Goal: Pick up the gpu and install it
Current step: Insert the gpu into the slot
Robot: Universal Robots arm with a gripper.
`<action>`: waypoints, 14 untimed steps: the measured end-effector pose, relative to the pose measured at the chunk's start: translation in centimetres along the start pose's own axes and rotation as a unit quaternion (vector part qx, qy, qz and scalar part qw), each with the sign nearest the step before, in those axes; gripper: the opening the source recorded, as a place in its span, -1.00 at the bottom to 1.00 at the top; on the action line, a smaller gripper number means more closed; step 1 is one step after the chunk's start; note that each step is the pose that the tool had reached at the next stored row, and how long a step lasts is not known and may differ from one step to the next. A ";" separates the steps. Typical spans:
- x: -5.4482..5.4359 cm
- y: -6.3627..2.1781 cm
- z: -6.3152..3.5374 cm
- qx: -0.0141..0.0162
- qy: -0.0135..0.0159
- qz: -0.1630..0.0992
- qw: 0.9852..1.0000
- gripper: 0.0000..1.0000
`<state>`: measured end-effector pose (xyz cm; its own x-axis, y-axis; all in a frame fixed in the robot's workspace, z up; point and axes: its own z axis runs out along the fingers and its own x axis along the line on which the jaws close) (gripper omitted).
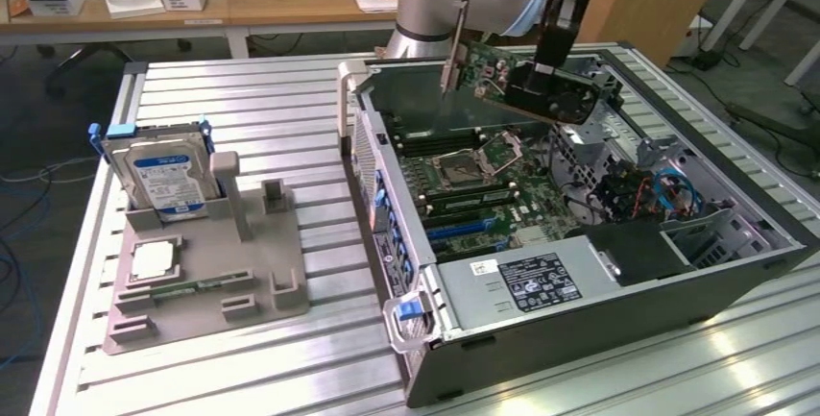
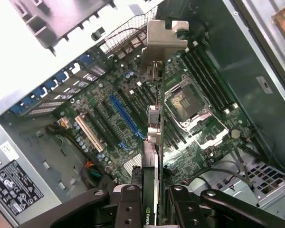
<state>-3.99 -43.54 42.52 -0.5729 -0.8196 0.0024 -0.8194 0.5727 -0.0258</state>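
The gpu [image 1: 494,68] is a dark circuit card with a silvery end bracket [image 1: 451,59]. It hangs tilted in the air over the open computer case [image 1: 384,195]. My gripper [image 1: 554,62] is shut on the card's black fan side. In the wrist view the gpu [image 2: 154,137] runs edge-on away from my gripper [image 2: 152,202], bracket [image 2: 164,38] at the far end, with one finger [image 2: 128,204] on each side of it. Below the card lies the green motherboard [image 2: 109,109] with its blue slot [image 2: 126,116] and bare CPU socket [image 2: 190,102]. The card is well above the board and touches nothing.
A grey parts holder [image 1: 256,281] at the exterior view's left carries an upright silver hard drive [image 1: 160,176], a CPU chip [image 1: 152,260] and a green memory stick [image 1: 192,288]. The power supply [image 1: 532,281] and cable bundles [image 1: 654,195] fill the case's near end.
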 end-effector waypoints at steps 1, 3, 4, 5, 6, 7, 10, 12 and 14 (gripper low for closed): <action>0.0 0.00 0.02 0.000 0.000 -0.008 1.000 -0.47; 0.0 0.01 0.06 0.001 0.001 -0.025 1.000 -0.47; 0.0 0.01 0.07 0.001 0.001 -0.034 0.999 -0.47; 0.0 0.01 0.09 0.001 0.001 -0.042 0.999 -0.47; 0.0 0.01 0.12 0.001 0.000 -0.051 0.999 -0.47; 0.0 0.01 0.15 0.001 0.000 -0.059 0.998 -0.47; 0.0 0.01 0.26 0.001 -0.001 -0.095 0.995 -0.47; 0.0 0.02 0.30 0.002 -0.001 -0.113 0.994 -0.47; 0.0 0.02 0.34 0.002 -0.002 -0.132 0.991 -0.47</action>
<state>-4.00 -43.53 42.19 -0.3392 -0.9407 0.0060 -0.9404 0.3389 -0.0280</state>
